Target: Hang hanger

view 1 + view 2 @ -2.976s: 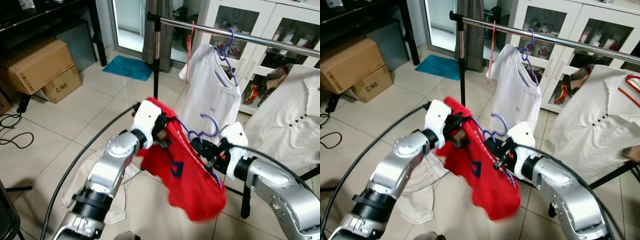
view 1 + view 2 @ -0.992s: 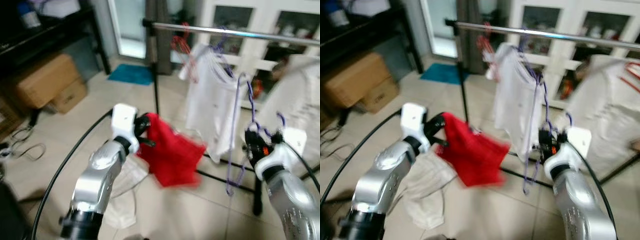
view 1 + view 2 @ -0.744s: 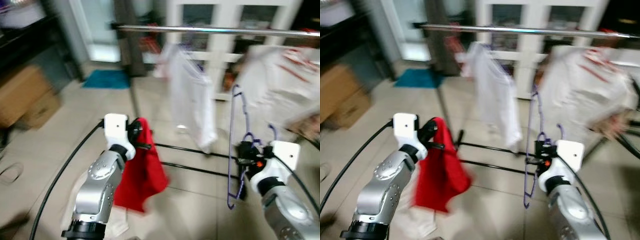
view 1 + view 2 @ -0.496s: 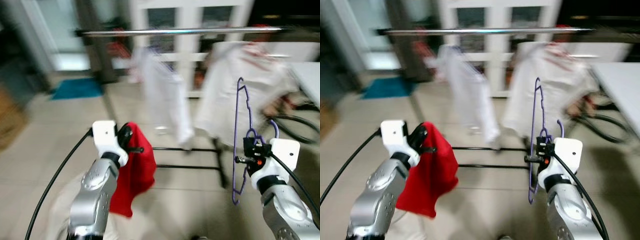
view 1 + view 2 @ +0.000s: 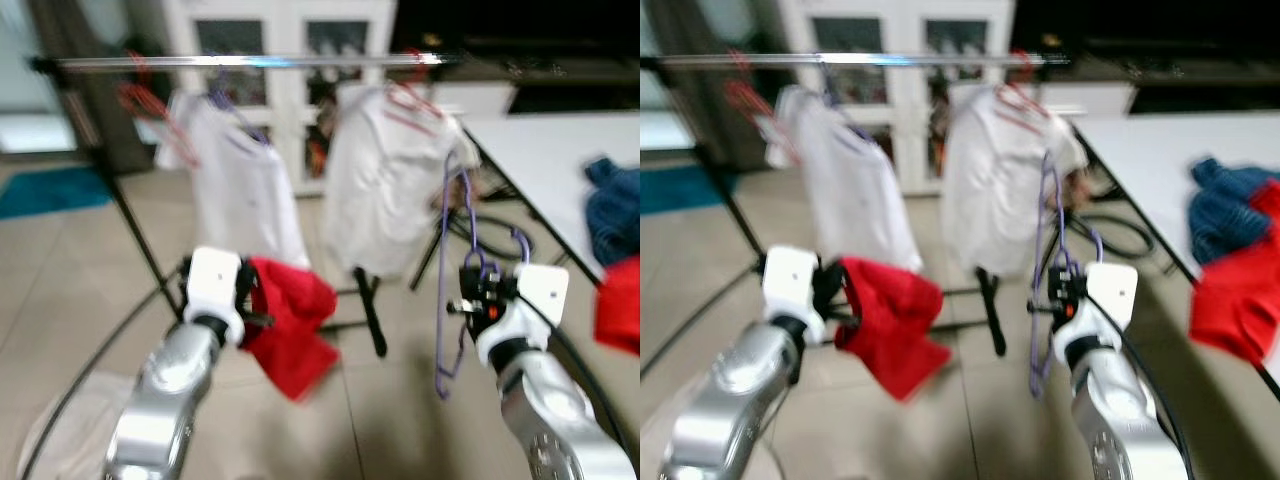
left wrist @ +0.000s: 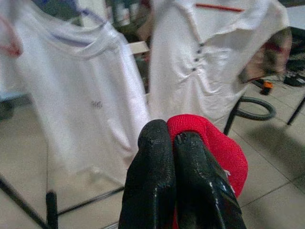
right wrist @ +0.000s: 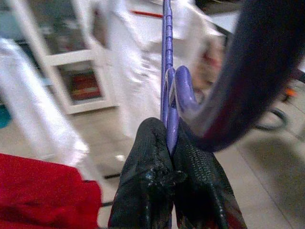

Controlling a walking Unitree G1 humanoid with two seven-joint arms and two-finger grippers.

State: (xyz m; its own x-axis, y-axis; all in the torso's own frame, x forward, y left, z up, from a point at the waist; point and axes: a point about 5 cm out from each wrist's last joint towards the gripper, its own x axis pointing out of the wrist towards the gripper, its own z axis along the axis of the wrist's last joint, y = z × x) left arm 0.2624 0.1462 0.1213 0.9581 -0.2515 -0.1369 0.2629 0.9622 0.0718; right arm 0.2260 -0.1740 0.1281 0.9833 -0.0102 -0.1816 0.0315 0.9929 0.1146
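Note:
My right gripper [image 5: 468,303] is shut on a bare purple hanger [image 5: 447,260], which it holds upright in front of me at the right; the hanger's neck [image 7: 167,100] sits pinched between the black fingers [image 7: 151,186]. At the left, my left gripper [image 5: 250,305] is shut on a red garment [image 5: 292,330] that droops from it above the floor; the red cloth [image 6: 209,143] bunches behind its fingers [image 6: 152,191]. A silver clothes rail [image 5: 250,62] runs across the back, apart from both grippers.
A white T-shirt [image 5: 235,175] on a purple hanger and a white buttoned shirt [image 5: 385,175] on a red hanger hang from the rail. A white table [image 5: 1200,170] at the right carries blue and red clothes [image 5: 1235,260]. White cloth [image 5: 60,440] lies on the tiled floor at the left.
The camera has swung right, bringing the white table and its clothes into view. The hanger and the red garment, joined three seconds ago, stay apart in separate grippers.

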